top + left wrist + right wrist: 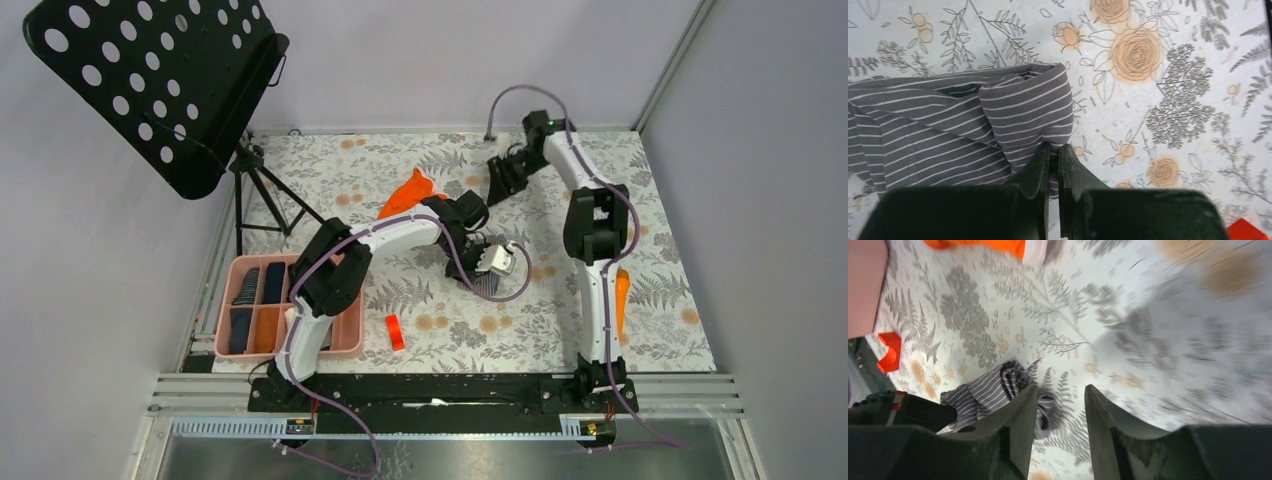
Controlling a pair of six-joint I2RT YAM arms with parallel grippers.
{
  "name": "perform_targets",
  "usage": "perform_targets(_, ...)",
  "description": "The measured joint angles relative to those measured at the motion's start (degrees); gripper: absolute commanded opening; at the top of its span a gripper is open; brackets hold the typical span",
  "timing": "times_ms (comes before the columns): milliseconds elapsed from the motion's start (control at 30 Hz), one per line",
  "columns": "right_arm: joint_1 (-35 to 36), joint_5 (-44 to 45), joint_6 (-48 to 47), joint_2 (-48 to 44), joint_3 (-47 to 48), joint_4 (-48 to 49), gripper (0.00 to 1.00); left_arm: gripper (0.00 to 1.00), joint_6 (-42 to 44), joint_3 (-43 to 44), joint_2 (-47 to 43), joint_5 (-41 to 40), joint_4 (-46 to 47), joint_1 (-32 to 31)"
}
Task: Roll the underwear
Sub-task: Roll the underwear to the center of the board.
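The grey striped underwear (948,120) lies bunched on the floral table, one folded edge raised. My left gripper (1054,147) is shut on that raised edge, with cloth pinched between its fingers. From above, the left gripper (484,276) sits over the grey underwear (488,287) at the table's middle. My right gripper (1062,390) is open and holds nothing; the view is blurred. It hangs above the table, with the grey underwear (983,390) beyond its left finger. From above, the right gripper (497,186) is towards the back. A bright orange underwear (410,192) lies at the back centre.
A pink tray (350,335) with dark rolled garments stands at the front left. A small red block (395,332) lies beside it. An orange cylinder (622,300) lies by the right arm. A black music stand (170,80) rises at the back left.
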Motion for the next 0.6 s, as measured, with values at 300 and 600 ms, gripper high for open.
perform_targets(300,-14.62,-0.20,5.79,-26.82,-11.98,21.05,0.57,0.00,-8.94,8.79,6.12,7.30,-7.89,2.32)
perform_targets(600,-20.65,4.11,8.13,-74.73,-61.92,50.73,0.45,0.00,-20.15,16.96,13.22,16.24,-11.15,5.27)
